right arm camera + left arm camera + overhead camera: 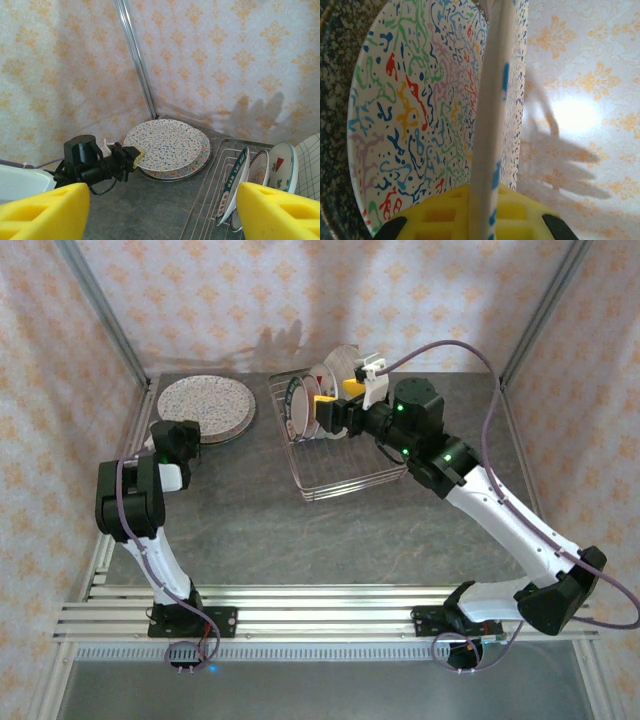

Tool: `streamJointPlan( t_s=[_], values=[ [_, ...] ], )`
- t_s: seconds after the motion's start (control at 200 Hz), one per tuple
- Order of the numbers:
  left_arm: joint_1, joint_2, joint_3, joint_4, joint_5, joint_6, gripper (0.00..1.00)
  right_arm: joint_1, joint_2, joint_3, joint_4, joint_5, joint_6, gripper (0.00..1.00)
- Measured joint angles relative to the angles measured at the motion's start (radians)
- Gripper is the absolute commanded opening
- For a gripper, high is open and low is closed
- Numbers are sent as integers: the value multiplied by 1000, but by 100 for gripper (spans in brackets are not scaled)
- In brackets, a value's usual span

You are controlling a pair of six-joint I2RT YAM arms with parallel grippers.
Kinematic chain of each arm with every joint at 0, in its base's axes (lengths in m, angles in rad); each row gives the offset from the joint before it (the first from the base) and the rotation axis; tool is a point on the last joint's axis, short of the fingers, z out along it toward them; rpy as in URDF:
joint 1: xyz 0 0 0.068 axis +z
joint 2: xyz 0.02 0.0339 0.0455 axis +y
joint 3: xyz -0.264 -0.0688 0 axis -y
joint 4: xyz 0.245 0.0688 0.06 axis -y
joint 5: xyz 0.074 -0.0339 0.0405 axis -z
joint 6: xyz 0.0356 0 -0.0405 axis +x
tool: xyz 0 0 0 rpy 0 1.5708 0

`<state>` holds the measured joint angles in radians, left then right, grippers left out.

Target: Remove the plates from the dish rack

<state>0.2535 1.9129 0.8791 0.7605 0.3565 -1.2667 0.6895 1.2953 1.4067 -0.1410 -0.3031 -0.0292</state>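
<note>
Left tool (482, 222) clamped on blue-speckled plate (420, 125) rim | right tool (160, 212) wide apart, empty

Dark grey mottled tabletop (290, 535), cream wallpaper with orange motifs (230, 290), silver corner post (136, 60), aluminium rail (320, 615) at near edge
</note>
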Motion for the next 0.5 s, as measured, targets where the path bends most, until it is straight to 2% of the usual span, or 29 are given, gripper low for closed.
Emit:
streamJointPlan(
  t_s=[0.5],
  values=[
    [5, 57, 41, -15, 33, -8, 0, 4, 7, 14, -1, 4, 3, 77]
  ],
)
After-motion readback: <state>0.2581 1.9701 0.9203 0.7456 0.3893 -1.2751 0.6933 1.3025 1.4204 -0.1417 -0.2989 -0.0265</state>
